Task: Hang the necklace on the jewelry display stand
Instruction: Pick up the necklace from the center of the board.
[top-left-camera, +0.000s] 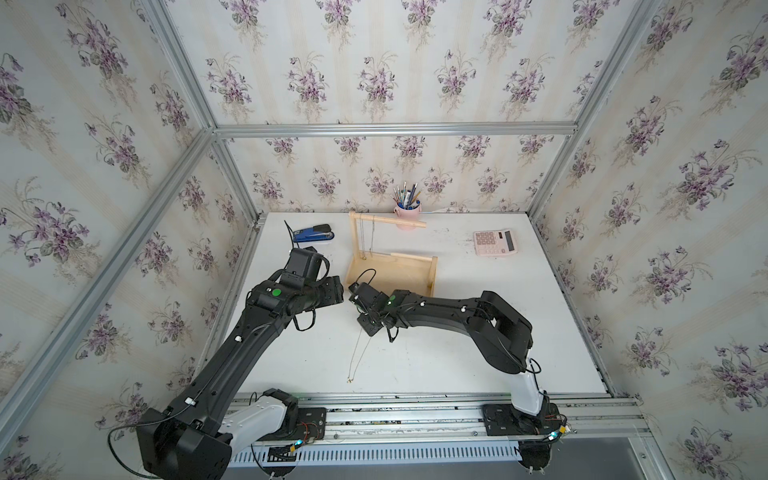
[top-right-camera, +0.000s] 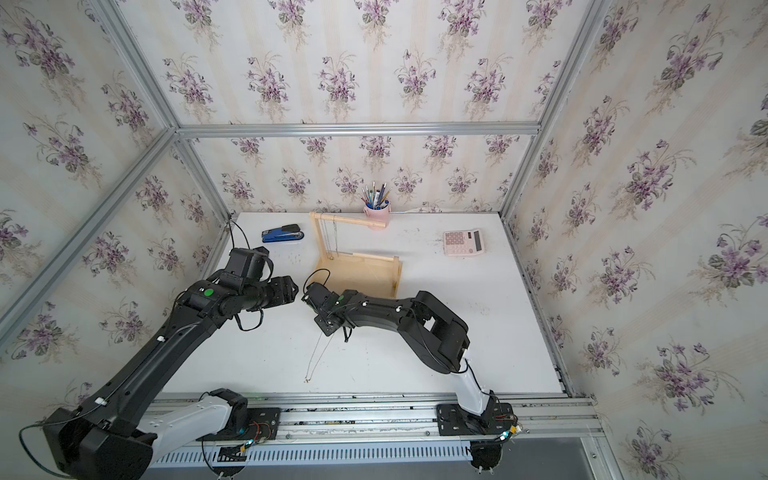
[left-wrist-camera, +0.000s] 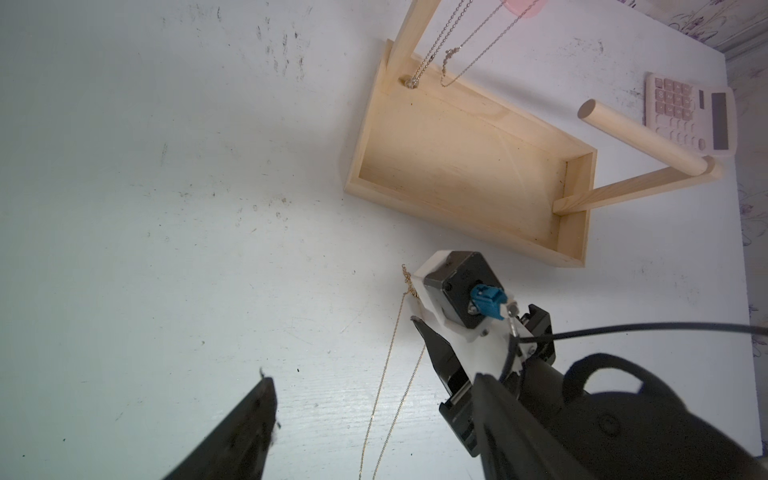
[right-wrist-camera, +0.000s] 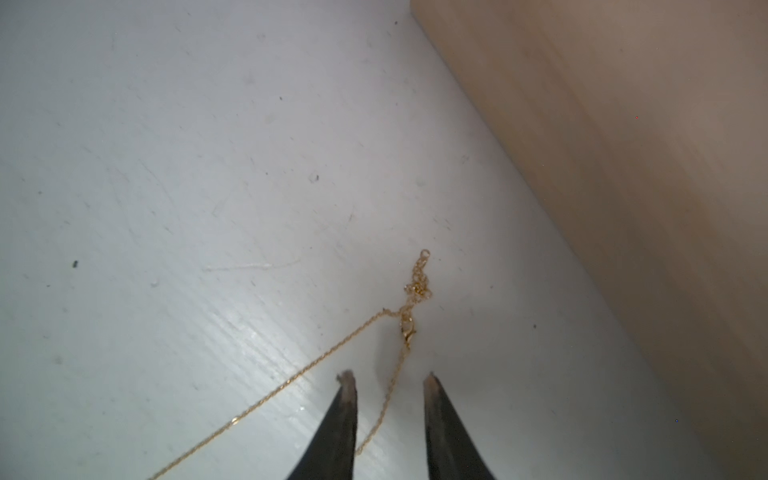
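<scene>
One necklace strand (right-wrist-camera: 389, 390) between right fingers (right-wrist-camera: 435, 401)

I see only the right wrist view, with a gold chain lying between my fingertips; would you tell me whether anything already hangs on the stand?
Observer: Yes, silver chains hang from the taller bar of the jewelry display stand.
Operator: Thank you. Where does the rest of my chain run?
Observer: The gold necklace trails across the white table from the right gripper toward the front edge, where its far end lies.
Operator: And where is the other arm, if I may ask?
Observer: The left gripper is open and empty, close beside yours.
</scene>
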